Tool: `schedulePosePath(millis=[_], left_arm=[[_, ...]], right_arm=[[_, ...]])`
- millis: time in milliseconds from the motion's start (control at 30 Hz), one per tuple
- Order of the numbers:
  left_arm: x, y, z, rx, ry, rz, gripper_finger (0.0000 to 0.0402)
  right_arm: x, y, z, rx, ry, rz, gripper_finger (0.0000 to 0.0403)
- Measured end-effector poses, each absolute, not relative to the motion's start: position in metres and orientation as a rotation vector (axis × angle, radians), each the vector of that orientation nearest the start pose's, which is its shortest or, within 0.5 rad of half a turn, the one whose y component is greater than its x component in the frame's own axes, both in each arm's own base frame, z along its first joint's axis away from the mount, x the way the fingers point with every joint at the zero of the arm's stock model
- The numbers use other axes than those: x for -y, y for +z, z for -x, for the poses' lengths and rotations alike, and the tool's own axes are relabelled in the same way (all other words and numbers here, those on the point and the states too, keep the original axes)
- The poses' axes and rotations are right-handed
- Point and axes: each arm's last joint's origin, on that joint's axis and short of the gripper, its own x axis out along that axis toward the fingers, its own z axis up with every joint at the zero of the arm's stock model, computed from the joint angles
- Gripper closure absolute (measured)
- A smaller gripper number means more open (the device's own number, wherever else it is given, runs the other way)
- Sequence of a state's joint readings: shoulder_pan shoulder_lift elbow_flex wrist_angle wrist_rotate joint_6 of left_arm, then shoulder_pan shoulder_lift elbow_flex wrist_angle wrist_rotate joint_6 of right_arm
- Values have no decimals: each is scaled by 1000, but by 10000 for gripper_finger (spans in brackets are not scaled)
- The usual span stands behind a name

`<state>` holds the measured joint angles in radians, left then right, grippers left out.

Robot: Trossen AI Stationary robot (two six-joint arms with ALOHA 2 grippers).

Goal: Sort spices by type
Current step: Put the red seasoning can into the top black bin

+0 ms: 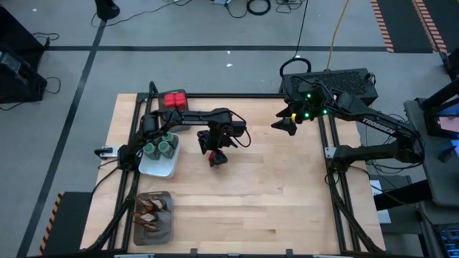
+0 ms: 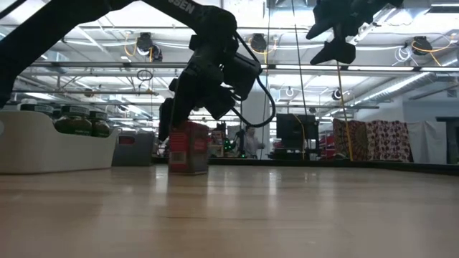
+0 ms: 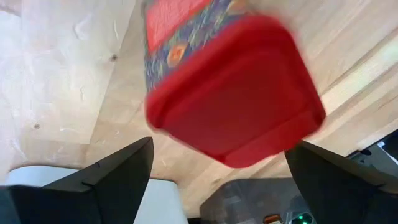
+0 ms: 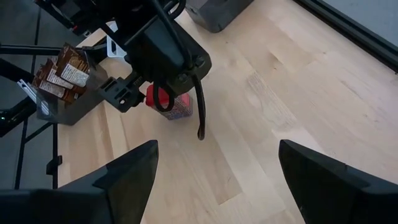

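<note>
bare light wooden tabletop (image 1: pixel 280 193) from 3 to 6 o'clock, open passage. small red cube-like spice box (image 1: pixel 217 158) stands at centre under left arm. white rectangular dish (image 1: pixel 159 166) at 9, grey mesh tray (image 1: pixel 153 218) at 7 block that edge.

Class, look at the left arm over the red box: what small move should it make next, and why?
Probably lower and close the left tool on the red box. Its fingers stand open on either side of the box, which sits alone on the table, away from the other red boxes in the far tray.
</note>
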<state>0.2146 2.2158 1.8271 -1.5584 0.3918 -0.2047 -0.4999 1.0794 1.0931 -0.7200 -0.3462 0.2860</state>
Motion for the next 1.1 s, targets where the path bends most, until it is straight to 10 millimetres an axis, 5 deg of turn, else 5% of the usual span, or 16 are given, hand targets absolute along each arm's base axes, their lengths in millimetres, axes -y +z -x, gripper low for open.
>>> schedulePosePath(millis=[733,1100], left_arm=[[-75,191,-386,-1876,70,659,34],[-89,226,-372,-1795,128,637,33]], right_arm=[[93,338,-191,-627,-231,-538,87],[93,338,-191,-622,-229,-514,87]])
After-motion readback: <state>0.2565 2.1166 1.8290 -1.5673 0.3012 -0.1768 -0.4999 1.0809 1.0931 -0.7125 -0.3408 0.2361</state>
